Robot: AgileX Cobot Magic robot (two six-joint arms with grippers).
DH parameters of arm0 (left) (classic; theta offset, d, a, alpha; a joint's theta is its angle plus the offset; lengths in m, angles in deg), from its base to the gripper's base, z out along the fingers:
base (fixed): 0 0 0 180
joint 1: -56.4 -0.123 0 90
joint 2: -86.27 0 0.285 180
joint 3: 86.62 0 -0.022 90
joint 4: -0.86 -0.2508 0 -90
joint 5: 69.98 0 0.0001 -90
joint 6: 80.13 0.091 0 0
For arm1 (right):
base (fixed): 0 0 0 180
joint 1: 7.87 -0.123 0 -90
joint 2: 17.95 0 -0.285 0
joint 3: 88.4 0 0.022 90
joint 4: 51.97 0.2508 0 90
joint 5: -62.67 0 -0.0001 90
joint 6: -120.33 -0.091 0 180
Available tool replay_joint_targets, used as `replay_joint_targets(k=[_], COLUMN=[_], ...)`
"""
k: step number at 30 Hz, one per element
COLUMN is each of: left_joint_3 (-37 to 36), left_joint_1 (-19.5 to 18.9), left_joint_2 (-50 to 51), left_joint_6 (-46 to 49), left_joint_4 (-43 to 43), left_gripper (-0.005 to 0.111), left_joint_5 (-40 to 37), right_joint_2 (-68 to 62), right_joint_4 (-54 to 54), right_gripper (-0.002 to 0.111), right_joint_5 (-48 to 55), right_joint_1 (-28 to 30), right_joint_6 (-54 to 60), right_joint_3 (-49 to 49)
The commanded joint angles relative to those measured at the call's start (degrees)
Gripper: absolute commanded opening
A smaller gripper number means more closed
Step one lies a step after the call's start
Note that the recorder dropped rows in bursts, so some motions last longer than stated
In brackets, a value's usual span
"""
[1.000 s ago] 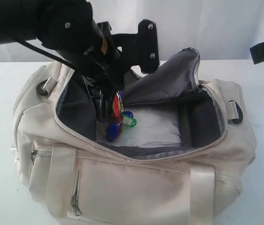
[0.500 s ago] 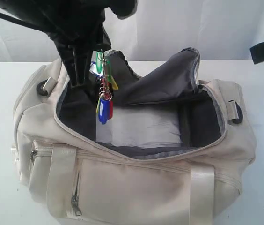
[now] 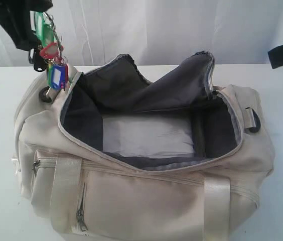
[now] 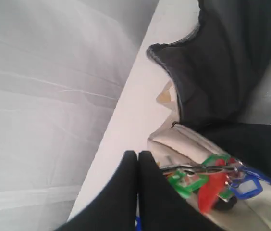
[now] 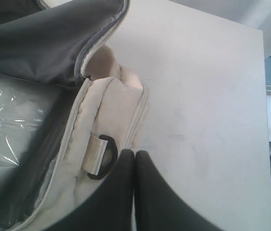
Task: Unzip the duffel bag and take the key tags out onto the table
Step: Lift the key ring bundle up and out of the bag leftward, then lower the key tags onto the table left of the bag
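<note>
The cream-white duffel bag (image 3: 146, 196) lies unzipped on the white table (image 3: 1, 100), its dark grey lining (image 3: 166, 90) and pale floor showing. The key tags (image 3: 51, 55), green, red and blue on metal rings, hang in the air above the bag's left end. My left gripper (image 3: 35, 47) is shut on them at the top left. In the left wrist view its fingers (image 4: 126, 178) are pressed together, with the key tags (image 4: 207, 180) dangling beside them. My right gripper (image 5: 134, 155) is shut and empty, over the bag's right end near a black strap ring (image 5: 107, 159).
A white curtain (image 3: 156, 30) hangs behind the table. The bag's raised flap (image 3: 196, 70) stands up at the back right. Bare tabletop (image 5: 207, 110) lies beyond the bag's right end, and a table edge (image 5: 265, 120) shows in the right wrist view.
My left gripper has lifted the key tags out of the bag's opening and carried them up and to the left, over the bag's left end. The right gripper has not moved.
</note>
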Motion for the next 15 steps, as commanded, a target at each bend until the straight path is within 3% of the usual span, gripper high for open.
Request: replay_joint_targets(k=[1, 10, 15], left_joint_3=[0.05, -0.07, -0.07], left_joint_1=[-2.68, -8.75, -10.12], left_joint_2=[-3.83, -7.39, -7.61], left_joint_6=[-0.78, 0.62, 0.36], left_joint_4=[-0.79, -0.90, 0.52], left_gripper=[0.000, 0.000, 0.000], left_joint_5=[-1.84, -10.15, -9.60], right_joint_2=[0.38, 0.38, 0.38], right_joint_4=[-0.29, -0.29, -0.29], right_gripper=[0.000, 0.000, 0.000], right_joint_5=[0.07, 0.07, 0.07], right_joint_1=[-0.07, -0.07, -0.07], right_joint_6=[0.63, 0.63, 0.63], right_joint_3=[-0.33, -0.33, -0.33])
